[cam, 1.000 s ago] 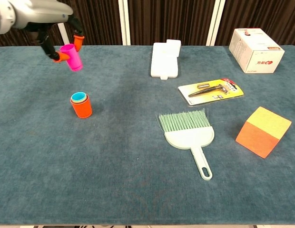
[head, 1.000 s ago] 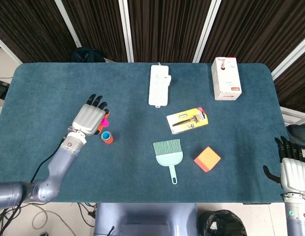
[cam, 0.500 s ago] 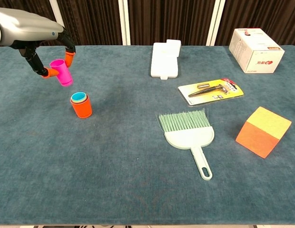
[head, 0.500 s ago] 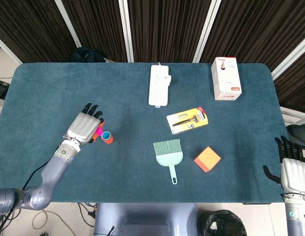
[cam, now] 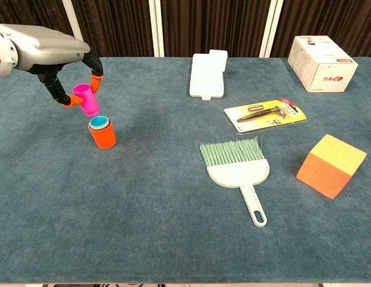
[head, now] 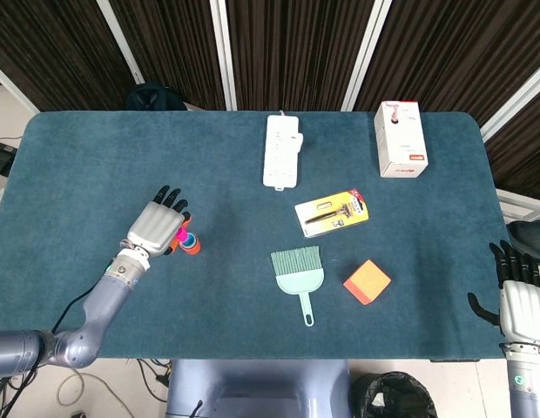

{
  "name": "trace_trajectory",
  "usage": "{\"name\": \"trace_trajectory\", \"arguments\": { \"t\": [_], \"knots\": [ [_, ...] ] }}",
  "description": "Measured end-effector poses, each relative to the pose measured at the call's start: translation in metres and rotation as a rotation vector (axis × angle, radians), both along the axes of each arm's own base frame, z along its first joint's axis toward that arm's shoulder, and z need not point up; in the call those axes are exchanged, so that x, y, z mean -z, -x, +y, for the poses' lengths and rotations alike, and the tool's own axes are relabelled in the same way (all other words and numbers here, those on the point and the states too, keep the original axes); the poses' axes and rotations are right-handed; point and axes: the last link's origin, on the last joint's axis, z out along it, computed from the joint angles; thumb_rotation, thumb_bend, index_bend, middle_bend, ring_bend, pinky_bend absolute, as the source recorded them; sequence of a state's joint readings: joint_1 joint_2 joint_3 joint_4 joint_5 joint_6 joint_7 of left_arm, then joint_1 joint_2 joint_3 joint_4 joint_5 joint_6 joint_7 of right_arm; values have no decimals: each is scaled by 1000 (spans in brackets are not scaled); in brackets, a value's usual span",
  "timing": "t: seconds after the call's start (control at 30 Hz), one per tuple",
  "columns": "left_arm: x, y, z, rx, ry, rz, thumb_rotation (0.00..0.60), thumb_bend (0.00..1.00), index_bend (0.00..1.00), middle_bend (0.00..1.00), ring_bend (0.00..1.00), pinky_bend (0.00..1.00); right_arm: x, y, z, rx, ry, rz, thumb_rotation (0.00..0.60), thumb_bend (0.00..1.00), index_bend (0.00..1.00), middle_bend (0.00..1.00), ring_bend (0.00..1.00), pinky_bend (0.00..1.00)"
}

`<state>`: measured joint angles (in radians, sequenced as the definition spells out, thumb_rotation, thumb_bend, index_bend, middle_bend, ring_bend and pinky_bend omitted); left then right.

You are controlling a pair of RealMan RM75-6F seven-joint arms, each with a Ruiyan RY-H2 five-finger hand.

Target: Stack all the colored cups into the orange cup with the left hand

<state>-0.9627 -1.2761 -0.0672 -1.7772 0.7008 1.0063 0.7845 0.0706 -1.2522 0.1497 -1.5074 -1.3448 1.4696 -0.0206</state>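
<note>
The left hand is pinching the pink cup between its orange-tipped fingers, holding it tilted in the air just above and slightly to the left of the orange cup in the chest view. The pink cup's lower end is hanging close over the rim of the stack, though whether it is touching is not clear from either view. The orange cup is standing upright on the blue table, with smaller cups nested inside it (a blue one is showing at the top, with a pale rim just under it). In the head view the left hand is covering most of the pink cup, and the orange cup is sitting just beside the fingertips.

The right hand is resting off the table's near right corner, holding nothing, its fingers extended and slightly apart.

Well apart from the cups, a green dustpan brush is lying near the middle, with an orange and yellow block to its right, a packaged tool behind it, a white power strip farther back, and a white box at the far right.
</note>
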Motion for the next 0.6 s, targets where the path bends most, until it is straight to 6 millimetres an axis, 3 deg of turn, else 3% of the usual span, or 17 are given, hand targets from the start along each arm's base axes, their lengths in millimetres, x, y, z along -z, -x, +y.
{"name": "trace_trajectory", "arguments": {
  "t": [0.6],
  "knots": [
    [18, -1, 4, 1, 15, 11, 600, 404, 488, 199, 0, 0, -2, 1, 0, 3, 8, -1, 600, 343, 89, 46, 86, 36]
  ]
}}
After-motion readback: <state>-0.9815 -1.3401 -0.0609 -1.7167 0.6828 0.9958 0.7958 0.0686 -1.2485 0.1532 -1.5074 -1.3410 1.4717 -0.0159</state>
